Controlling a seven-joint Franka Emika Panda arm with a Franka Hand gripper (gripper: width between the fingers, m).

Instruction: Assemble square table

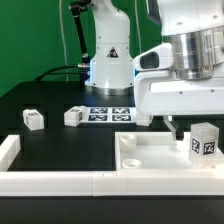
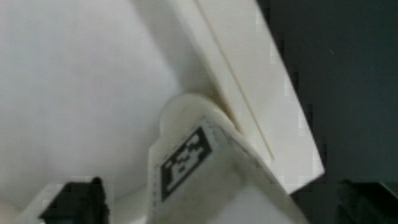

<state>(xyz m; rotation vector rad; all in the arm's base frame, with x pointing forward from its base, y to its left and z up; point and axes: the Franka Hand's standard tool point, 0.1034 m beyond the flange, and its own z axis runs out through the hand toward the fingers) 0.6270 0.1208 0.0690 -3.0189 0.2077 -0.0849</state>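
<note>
The square table's top, a flat white slab [image 1: 160, 152], lies at the exterior view's lower right with a round socket [image 1: 131, 160] near its corner. One white tagged leg [image 1: 203, 143] stands upright on the slab. My gripper [image 1: 186, 128] hangs just above the slab, close over that leg. In the wrist view the leg [image 2: 189, 165] sits between my two dark fingertips [image 2: 75, 202], which stand wide apart and clear of it. My gripper [image 2: 210, 205] is open and holds nothing. Two more legs [image 1: 33, 119] [image 1: 73, 116] lie on the black table to the exterior view's left.
The marker board [image 1: 108, 114] lies flat behind the slab, in front of the robot base [image 1: 108, 60]. A long white L-shaped rail [image 1: 50, 181] runs along the front edge and turns up at the left [image 1: 8, 150].
</note>
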